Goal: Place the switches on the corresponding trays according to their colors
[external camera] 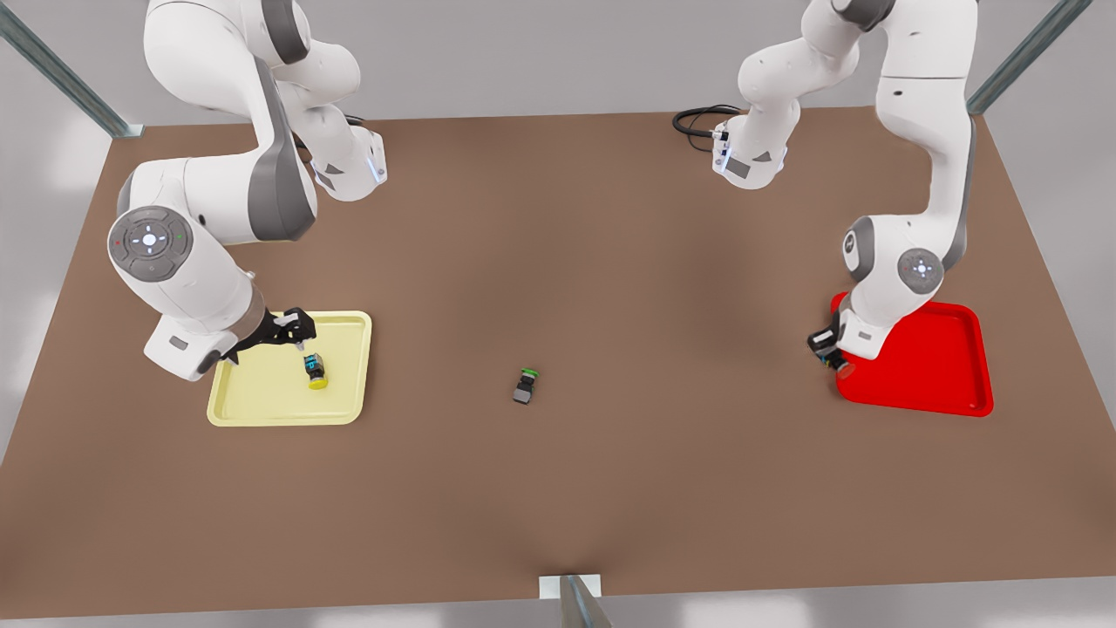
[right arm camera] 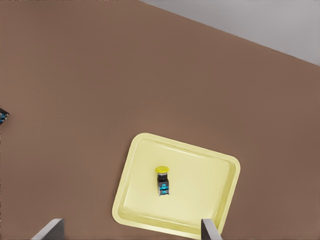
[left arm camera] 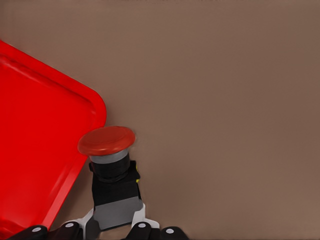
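Left gripper [left arm camera: 116, 227] grips blocky red switch [left arm camera: 111, 167] beside glossy red tray [left arm camera: 35, 150]

yellow switch [external camera: 316, 371] lying on its side inside pale yellow tray [external camera: 253, 403] at lower left, green switch [external camera: 526, 385] on its side at centre on bare table, red switch [left arm camera: 111, 170] held just beside the corner of red tray [external camera: 946, 371] at right

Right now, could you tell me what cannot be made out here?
Front view: the left arm hides one red tray corner and most of the red switch.
Left wrist view: the frame edge cuts off the left gripper clamping that switch.
Right wrist view: the edge cuts off the right gripper, open above the yellow tray, and a dark item.
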